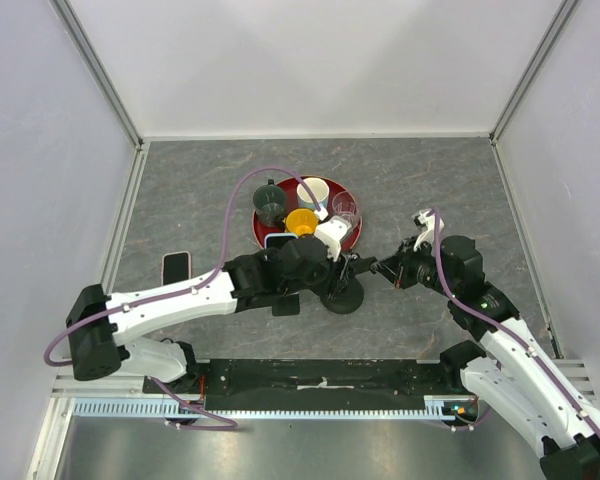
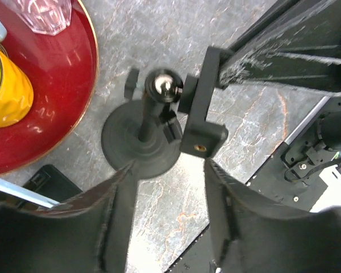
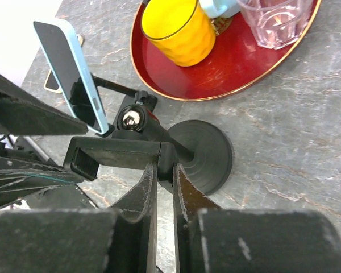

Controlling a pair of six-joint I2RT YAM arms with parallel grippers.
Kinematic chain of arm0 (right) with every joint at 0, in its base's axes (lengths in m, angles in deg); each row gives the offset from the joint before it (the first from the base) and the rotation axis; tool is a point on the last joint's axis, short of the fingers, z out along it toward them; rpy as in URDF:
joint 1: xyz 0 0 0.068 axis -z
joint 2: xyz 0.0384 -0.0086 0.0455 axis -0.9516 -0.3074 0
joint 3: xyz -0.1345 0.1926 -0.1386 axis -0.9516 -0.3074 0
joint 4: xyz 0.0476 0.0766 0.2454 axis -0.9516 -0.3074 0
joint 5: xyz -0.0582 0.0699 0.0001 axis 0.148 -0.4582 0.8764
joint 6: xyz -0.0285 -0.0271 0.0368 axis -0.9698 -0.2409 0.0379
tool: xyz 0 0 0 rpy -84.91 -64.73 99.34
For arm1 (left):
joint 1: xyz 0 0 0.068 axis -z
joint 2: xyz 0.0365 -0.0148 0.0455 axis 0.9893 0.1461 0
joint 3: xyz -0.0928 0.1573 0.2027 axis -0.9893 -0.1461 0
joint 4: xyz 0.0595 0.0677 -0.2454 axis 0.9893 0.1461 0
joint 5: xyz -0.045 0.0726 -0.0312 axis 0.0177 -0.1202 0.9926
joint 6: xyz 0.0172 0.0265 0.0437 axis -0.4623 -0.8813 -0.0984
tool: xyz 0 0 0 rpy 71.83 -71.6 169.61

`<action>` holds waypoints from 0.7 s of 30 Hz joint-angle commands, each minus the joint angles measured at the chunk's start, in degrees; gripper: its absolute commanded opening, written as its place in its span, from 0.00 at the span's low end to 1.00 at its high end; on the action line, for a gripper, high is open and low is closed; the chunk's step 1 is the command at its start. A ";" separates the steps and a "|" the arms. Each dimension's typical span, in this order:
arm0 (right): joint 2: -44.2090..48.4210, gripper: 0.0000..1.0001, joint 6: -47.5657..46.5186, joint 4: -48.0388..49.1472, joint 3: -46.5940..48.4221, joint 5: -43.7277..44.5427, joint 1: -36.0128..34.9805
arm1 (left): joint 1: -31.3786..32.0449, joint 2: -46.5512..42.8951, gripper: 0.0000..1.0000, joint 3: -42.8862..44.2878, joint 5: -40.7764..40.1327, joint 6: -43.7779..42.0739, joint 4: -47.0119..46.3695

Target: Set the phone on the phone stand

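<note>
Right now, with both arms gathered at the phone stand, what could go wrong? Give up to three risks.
1. The right gripper has its jaws shut on the bracket of the phone stand; a pull might tip it toward the red tray.
2. The blue-edged phone stands nearly upright beside the ball joint; its support is hidden, so it may topple.
3. The left gripper, jaws open above the base, crowds the right gripper; they could collide.

You had bright, even light from overhead; across the bench (image 1: 200, 180), far edge to near edge, shadows were faint and soft. Glare sat on the metal ball (image 2: 163, 85) of the phone stand (image 2: 125, 142) and on the red tray (image 2: 57, 96). Both wrist views blurred in the near foreground.
</note>
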 commanded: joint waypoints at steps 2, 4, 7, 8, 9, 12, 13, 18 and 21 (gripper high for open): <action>0.82 0.25 3.41 4.54 2.33 -4.71 -0.97 | -0.41 -4.68 0.68 2.08 3.46 0.26 -1.48; 0.47 0.31 3.50 4.45 2.51 -4.97 -1.06 | -0.50 -3.19 0.71 3.14 3.55 0.08 -1.04; 0.55 0.36 3.32 4.10 2.95 -5.14 -1.15 | -0.50 -2.13 0.72 4.20 3.55 0.78 -1.12; 0.64 0.40 3.41 3.75 3.12 -5.14 -1.32 | -0.41 -2.04 0.72 4.12 3.63 1.31 -1.13; 0.90 0.41 3.32 3.57 3.21 -5.14 -1.41 | -0.50 -1.95 0.72 4.03 4.16 1.49 -1.21; 1.52 0.47 3.06 3.22 3.13 -5.67 -1.50 | -0.41 -2.13 0.73 3.59 6.00 2.02 -0.51; 1.52 0.49 2.89 3.22 2.78 -6.45 -1.50 | -0.41 -2.47 0.73 3.41 6.70 2.19 -0.34; 0.47 0.51 1.57 2.43 2.34 -6.46 -1.59 | -0.41 -2.92 0.70 2.09 10.14 3.16 0.37; 0.82 0.54 1.48 2.52 2.07 -4.97 -1.59 | -0.41 -0.73 0.69 2.44 7.34 2.99 1.42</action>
